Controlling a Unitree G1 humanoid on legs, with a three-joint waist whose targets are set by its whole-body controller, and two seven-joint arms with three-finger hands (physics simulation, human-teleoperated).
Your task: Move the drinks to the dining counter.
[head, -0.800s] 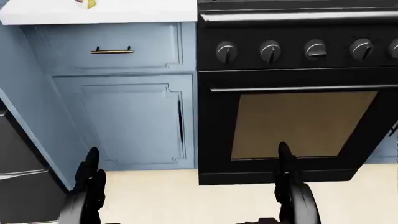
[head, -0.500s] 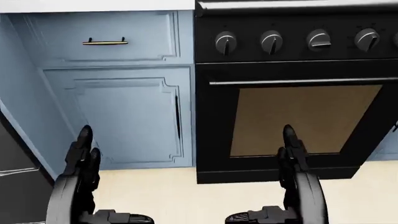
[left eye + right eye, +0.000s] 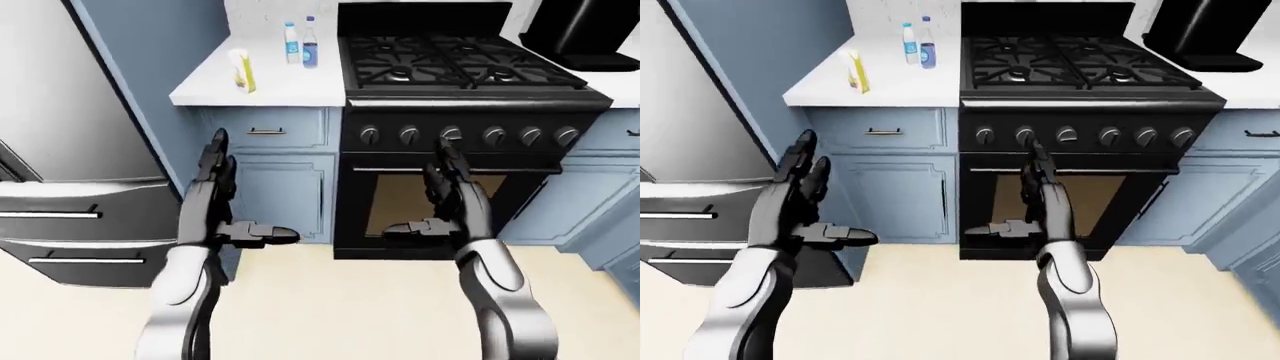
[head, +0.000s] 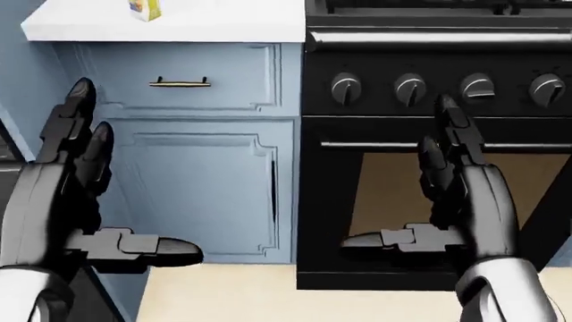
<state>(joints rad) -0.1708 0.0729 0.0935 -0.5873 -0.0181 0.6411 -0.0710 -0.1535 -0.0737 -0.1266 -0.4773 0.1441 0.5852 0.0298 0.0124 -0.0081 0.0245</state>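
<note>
Left-eye view: two small bottles (image 3: 298, 43) and a yellow carton (image 3: 241, 70) stand on the white tabletop (image 3: 205, 86), well above both spread hands, left hand (image 3: 212, 202), right hand (image 3: 452, 199), empty.

Both arms: glossy silver-grey rounded forearm shells, smooth, no visible cables/screws/markings. Left hand (image 3: 205, 206) and right hand (image 3: 455, 202): black throughout, three fingers each, blocky segmented links w/ visible joint gaps, rounded tips. Thumb (image 4: 143, 249) thick, same segmented build. Palm housings dark, semi-gloss w/ highlights. Black wrist meets silver shell directly.
</note>
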